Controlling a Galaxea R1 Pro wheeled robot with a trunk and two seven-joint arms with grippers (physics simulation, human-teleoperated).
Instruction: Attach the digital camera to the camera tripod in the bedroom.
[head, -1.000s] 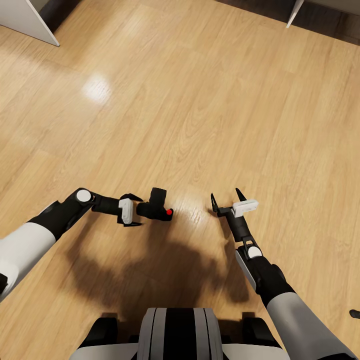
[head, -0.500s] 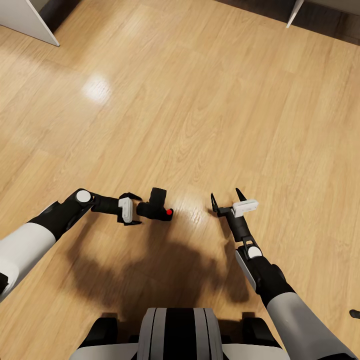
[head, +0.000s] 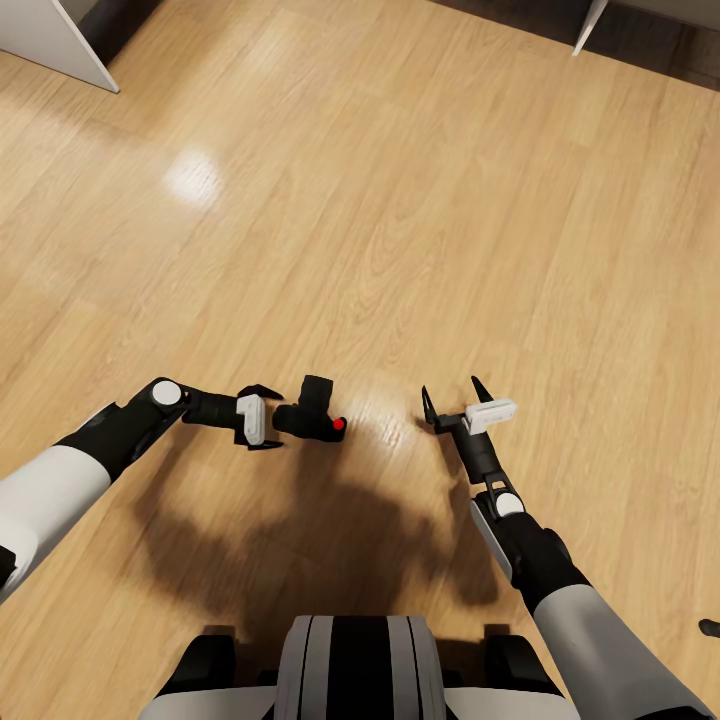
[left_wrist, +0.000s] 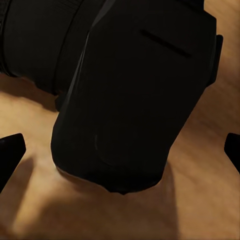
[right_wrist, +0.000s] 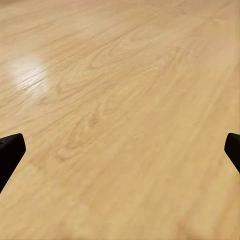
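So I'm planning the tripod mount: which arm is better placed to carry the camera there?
Left. The left gripper has the digital camera right at its jaws; the right gripper hangs open over bare floor.

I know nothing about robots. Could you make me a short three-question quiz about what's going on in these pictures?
1. True or false: the left end effector carries the digital camera.
2. What colour is the button on the camera? A) green B) red C) blue
3. Fill in: the right end effector hangs over the wood ____ with nothing between its fingers.

Key: 1 false; 2 B; 3 floor.
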